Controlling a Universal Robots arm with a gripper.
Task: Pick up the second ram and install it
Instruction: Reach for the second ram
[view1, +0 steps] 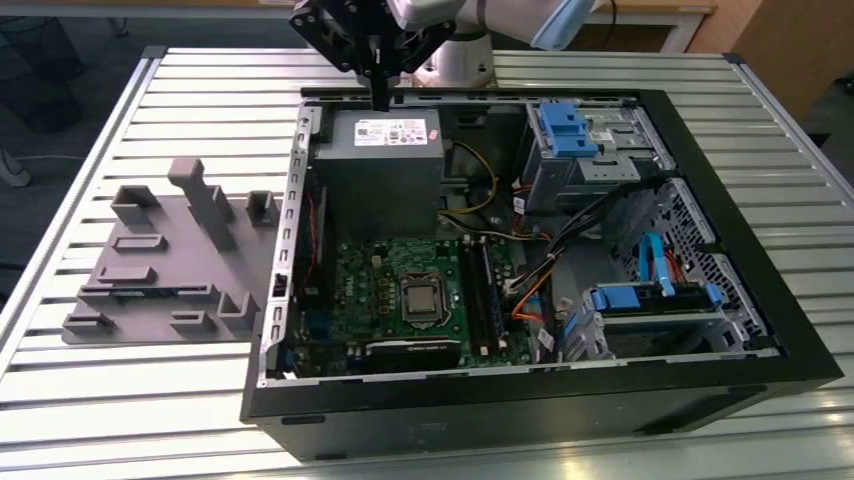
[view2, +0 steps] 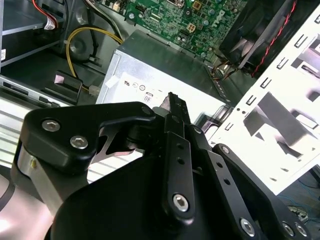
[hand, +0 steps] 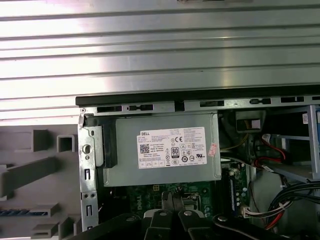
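– Gripper (view1: 380, 98) status?
– Pinched shut, hanging top centre of frame over the PC case (view1: 534, 400), at its back edge.
– And the second ram (view1: 140, 292)?
– Sitting in the gray tray (view1: 134, 322), left side, well apart from the gripper.

An open black computer case (view1: 534, 400) lies on a slatted metal table (view1: 134, 400), with a gray plastic tray (view1: 147, 270) just beside it on the exterior view's left. Inside sit a gray power supply (view1: 380, 165), a green motherboard (view1: 360, 290) and blue drive brackets (view1: 567, 130).
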